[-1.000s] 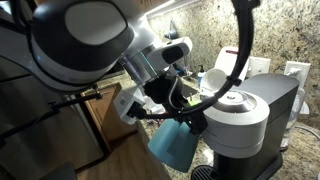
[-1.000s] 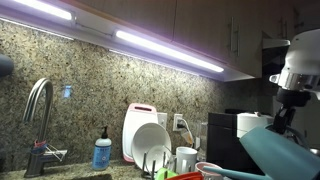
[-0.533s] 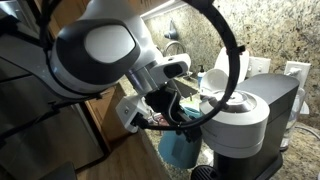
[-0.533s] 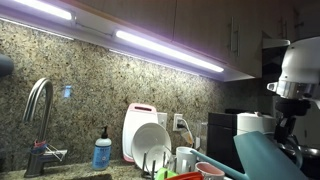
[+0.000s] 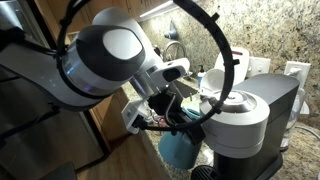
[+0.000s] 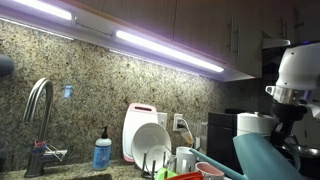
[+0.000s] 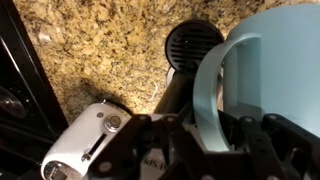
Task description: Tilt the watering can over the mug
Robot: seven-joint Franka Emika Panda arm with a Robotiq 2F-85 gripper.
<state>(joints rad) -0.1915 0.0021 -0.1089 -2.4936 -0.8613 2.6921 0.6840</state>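
The teal-blue watering can hangs from my gripper beside the front of the grey-and-black coffee machine. In an exterior view the can sits low at the right, below the wrist. In the wrist view my gripper is shut on the can's handle, and the can's body fills the right side. A white mug stands in the dish rack, left of the can. The can's spout points left.
The dish rack holds plates and a cutting board. A red bowl lies by the can. A soap bottle and a faucet are further left. The granite wall is close behind.
Over the last second the arm and the can moved lower. In the last half second it barely moved.
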